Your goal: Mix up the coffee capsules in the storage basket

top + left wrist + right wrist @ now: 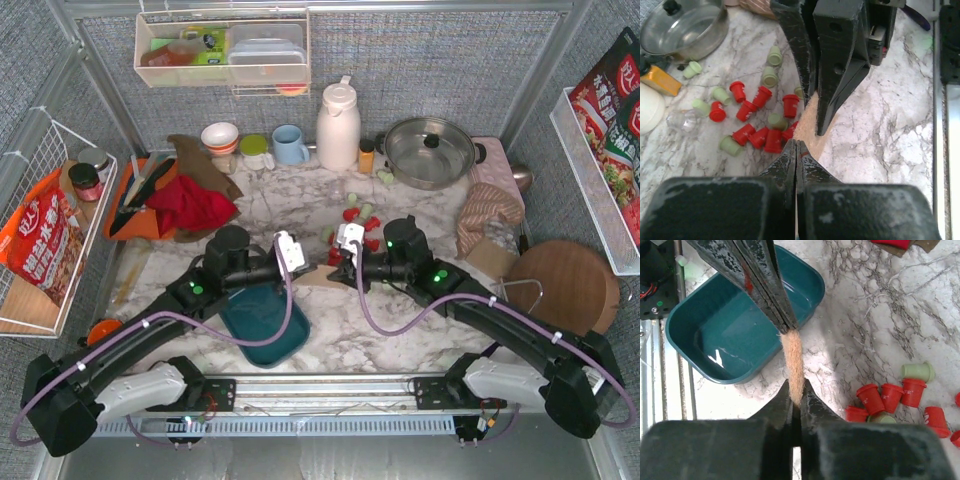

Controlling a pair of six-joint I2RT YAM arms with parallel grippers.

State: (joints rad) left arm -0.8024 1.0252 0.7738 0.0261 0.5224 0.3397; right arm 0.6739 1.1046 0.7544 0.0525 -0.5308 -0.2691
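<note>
The coffee capsules (746,110) look light and stiff, small tapered cups with smooth sides. I judge that they will roll or tip at a slight nudge and could slip out of a hard pinch. The safest hold is likely across the body just under the wider rim, one at a time, or they can be pushed along together as a loose heap. None of them looks fragile, though a strong squeeze may dent a thin wall.

Red and pale green ones lie scattered on their sides and ends on the marble table (880,315), none in the storage basket (705,320), which stands empty on the near side under the left arm.

The left gripper (796,144) is closed, its tips pinching one end of a thin tan sheet (792,357). The right gripper (796,390) faces it, jaws drawn together on the other end, so the sheet hangs between the two. The capsules sit just beyond this meeting point, towards the back of the table and close to the right gripper but not touching it; the basket lies on the opposite, nearer side
</note>
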